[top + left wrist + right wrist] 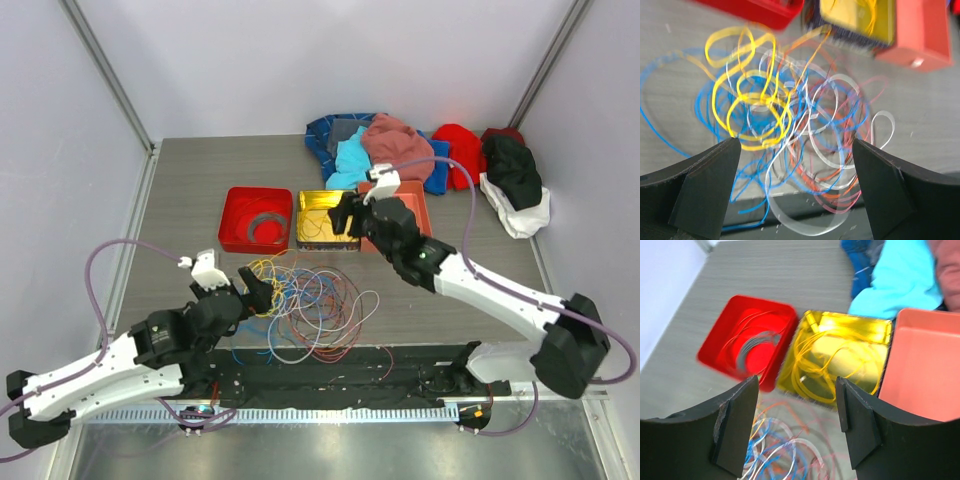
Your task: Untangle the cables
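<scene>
Tangled cables [312, 305] in yellow, blue, white, red and orange sprawl across the grey worktop [190, 180], just in front of three square trays. The left end effector [797, 150] hangs over the heap, fingers spread wide and gripping nothing. The right end effector [797, 385], also apart and empty, hovers above the yellow tray [850, 322], which holds coiled yellow wire [805, 365]. Grey and orange loops [751, 342] sit in the red tray [760, 360] beside it, while a salmon tray [925, 375] flanks the other side. Coloured clothes [400, 145] are piled behind.
</scene>
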`<state>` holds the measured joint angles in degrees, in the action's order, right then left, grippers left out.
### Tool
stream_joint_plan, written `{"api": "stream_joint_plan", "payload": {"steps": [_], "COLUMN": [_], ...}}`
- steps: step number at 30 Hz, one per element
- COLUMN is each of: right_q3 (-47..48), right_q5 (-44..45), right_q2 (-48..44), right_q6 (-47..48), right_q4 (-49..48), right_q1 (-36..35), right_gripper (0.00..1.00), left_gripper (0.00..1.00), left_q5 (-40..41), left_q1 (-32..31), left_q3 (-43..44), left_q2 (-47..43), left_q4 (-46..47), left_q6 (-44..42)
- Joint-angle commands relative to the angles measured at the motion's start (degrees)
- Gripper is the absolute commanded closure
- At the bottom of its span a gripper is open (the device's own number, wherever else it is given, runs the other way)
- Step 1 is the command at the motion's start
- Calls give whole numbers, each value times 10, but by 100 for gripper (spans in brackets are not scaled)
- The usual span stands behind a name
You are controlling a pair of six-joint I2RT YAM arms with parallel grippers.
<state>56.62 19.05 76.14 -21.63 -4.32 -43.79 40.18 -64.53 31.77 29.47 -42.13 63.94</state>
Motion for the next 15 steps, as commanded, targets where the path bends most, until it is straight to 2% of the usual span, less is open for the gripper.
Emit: {"api": "stream_joint_plan", "payload": {"steps": [1, 6, 10, 15], "right_q3": [-70, -167, -219, -242], "right_q5": [7, -8, -10, -11], "right_q2": [-79, -140, -163, -179], "right_q6": [-34, -68, -98, -109], "right_q4": [-7, -5, -18, -14], "right_q1": [-38, -79, -103, -114], "right_gripper": [30, 33, 35, 36], "left_gripper": [0, 0, 0, 3], "left_q5": [108, 126, 56, -34], "left_q1": [0, 17, 65, 164], "left_q3": [70, 99, 79, 59], "left_q2": [33, 95, 145, 216], "left_q4": [-16, -5, 63, 144], "left_q6": [-60, -89, -133, -154]}}
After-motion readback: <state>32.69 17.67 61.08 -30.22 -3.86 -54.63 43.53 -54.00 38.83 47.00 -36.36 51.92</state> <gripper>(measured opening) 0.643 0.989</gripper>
